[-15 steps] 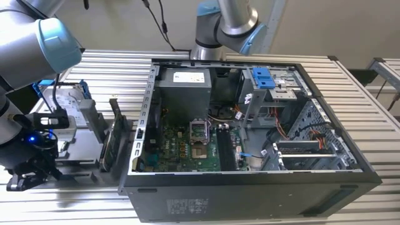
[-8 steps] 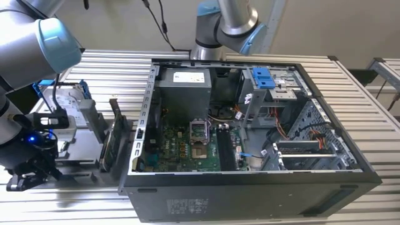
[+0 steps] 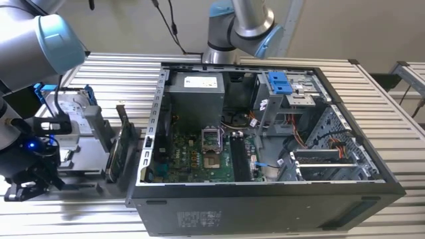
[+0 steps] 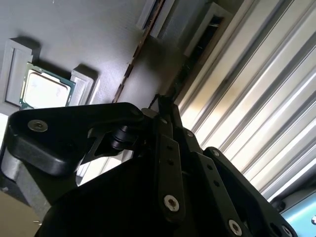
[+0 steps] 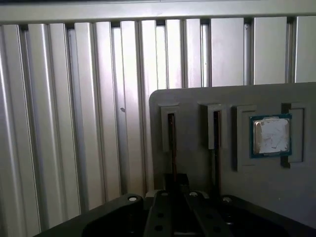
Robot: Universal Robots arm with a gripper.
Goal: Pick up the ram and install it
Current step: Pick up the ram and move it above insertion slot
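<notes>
The ram [image 5: 171,143] stands edge-up in the grey holder's [image 5: 197,103] slot on the counter [image 5: 74,123], long axis running straight away from the tool [image 5: 176,179] at one end; whether that tool pinches it, I cannot tell.

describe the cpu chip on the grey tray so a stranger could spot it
Start at the grey tray on the ribbed metal table. Beside its two narrow slots is a square pocket, and the cpu chip lies flat in it. It is a square with a silver lid and green rim, unlike the thin dark strips standing in the slots.
</notes>
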